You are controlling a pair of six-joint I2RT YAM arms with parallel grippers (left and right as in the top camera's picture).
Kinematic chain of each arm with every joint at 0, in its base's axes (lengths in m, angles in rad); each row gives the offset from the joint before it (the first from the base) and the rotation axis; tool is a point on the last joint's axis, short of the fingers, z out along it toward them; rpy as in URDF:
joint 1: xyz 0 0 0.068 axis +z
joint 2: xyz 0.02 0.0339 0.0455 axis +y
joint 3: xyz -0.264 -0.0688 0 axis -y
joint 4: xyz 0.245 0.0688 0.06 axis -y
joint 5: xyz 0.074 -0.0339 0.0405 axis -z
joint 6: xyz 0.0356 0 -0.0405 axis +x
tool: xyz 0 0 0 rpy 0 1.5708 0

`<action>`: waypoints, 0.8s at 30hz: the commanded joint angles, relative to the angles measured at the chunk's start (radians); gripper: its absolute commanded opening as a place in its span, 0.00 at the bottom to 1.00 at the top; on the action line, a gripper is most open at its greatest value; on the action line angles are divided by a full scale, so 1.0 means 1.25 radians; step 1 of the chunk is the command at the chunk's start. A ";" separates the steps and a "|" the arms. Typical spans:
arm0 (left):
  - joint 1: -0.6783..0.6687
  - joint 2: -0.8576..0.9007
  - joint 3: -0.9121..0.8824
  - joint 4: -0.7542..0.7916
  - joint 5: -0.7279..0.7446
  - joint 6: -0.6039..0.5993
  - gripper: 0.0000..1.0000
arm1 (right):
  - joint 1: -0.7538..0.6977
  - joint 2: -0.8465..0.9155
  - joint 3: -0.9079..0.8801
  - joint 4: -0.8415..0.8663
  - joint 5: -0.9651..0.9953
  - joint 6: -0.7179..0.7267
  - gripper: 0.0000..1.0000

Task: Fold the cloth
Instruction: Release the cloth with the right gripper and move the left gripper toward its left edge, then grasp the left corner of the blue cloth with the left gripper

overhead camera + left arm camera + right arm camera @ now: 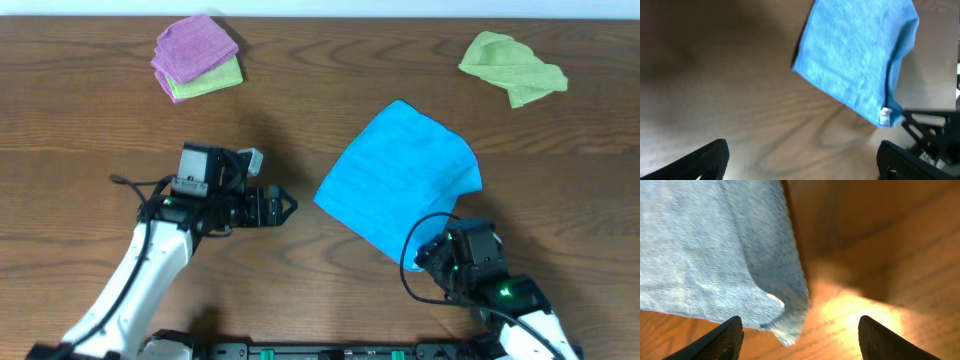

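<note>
1. Right gripper (800,325): fingers apart at the bottom of the wrist view, clamped on nothing; a corner of the blue cloth (705,250) lies on the table (900,240) between them
2. Left gripper (802,152): fingers apart and empty over bare wood; in the overhead view it sits left of centre, pointing right towards the blue cloth and well apart from it
3. Blue cloth lies flat right of centre in the overhead view, its lower corner just beside the right gripper; a small white tag (885,115) shows at one corner
4. Upper left of the overhead view: purple cloth (195,45) resting folded on a light green cloth (210,82)
5. Upper right: crumpled green cloth (512,65), well apart from the blue one
</note>
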 commanded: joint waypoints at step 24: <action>-0.063 0.361 0.196 0.128 0.175 0.020 0.96 | -0.007 -0.006 -0.002 0.004 -0.054 0.036 0.70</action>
